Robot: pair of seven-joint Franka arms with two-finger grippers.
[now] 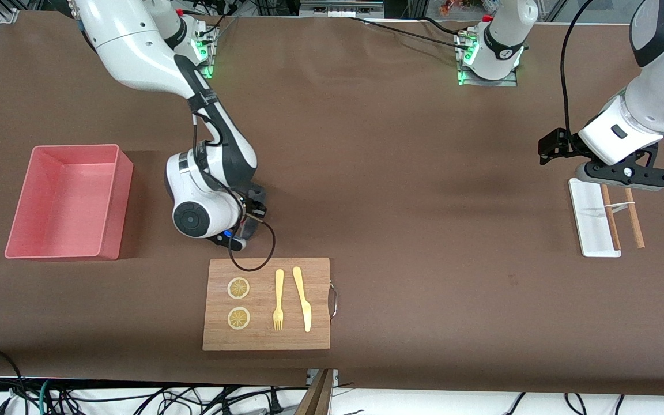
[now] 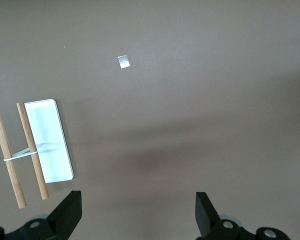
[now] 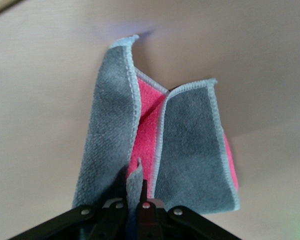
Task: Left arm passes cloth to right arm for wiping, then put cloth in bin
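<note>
The cloth (image 3: 190, 140), grey outside with a pink-red inner face, is pinched at one fold by my right gripper (image 3: 135, 192), which is shut on it. In the front view that gripper (image 1: 235, 236) points down at the table beside the wooden board's (image 1: 320, 276) edge toward the robots, and the wrist hides part of the cloth. The pink bin (image 1: 110, 230) stands toward the right arm's end of the table. My left gripper (image 1: 623, 178) waits open over the white tray (image 1: 591, 225), nothing between its fingers (image 2: 70, 207).
The board carries two lemon slices (image 1: 238, 288), a yellow fork (image 1: 278, 300) and a yellow knife (image 1: 303, 297). Two wooden sticks (image 1: 634, 219) joined by a band lie along one long side of the white tray (image 2: 47, 145). A small scrap (image 2: 123, 61) lies on the table.
</note>
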